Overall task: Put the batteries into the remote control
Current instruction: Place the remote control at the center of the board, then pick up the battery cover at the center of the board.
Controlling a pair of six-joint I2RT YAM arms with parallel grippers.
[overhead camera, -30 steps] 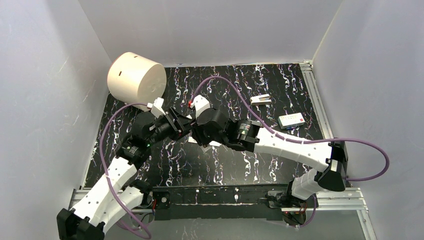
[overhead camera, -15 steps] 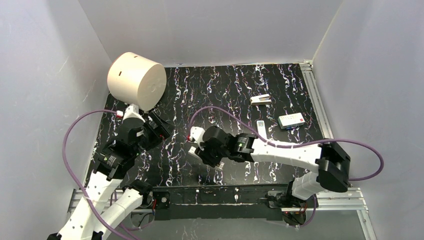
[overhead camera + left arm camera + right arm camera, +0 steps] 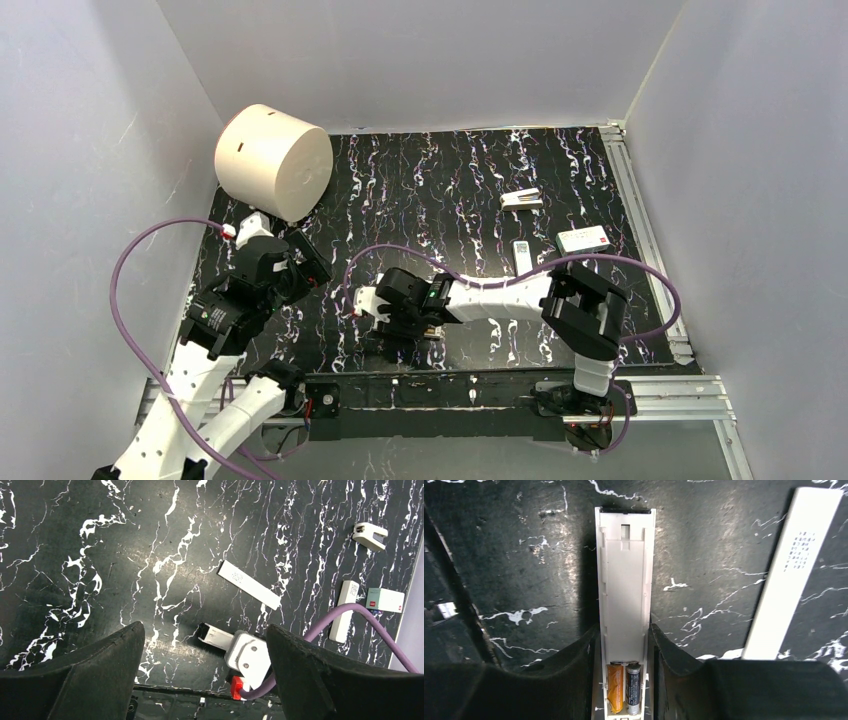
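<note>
The remote control [image 3: 625, 595] is a slim white bar, back side up, gripped across its width by my right gripper [image 3: 623, 631]. Its long recess is open. Two batteries lie side by side at the near end of the recess: one orange [image 3: 614, 686], one dark [image 3: 633, 686]. In the top view my right gripper [image 3: 380, 314] is low over the table near the front edge. The remote's far end [image 3: 214, 634] sticks out beyond it in the left wrist view. My left gripper [image 3: 204, 630] is open and empty, held high at the left [image 3: 303, 262].
A white strip [image 3: 793, 575] lies just right of the remote; it also shows in the left wrist view [image 3: 248, 585]. Another white bar [image 3: 521, 255], a white box with a red mark [image 3: 583, 239] and a small white piece [image 3: 521, 199] lie at the right. A big cream cylinder [image 3: 272, 160] stands back left.
My left gripper has let go at the centre and pulled back to the left. My right gripper has carried the remote down toward the table's front edge, its arm folding in.
</note>
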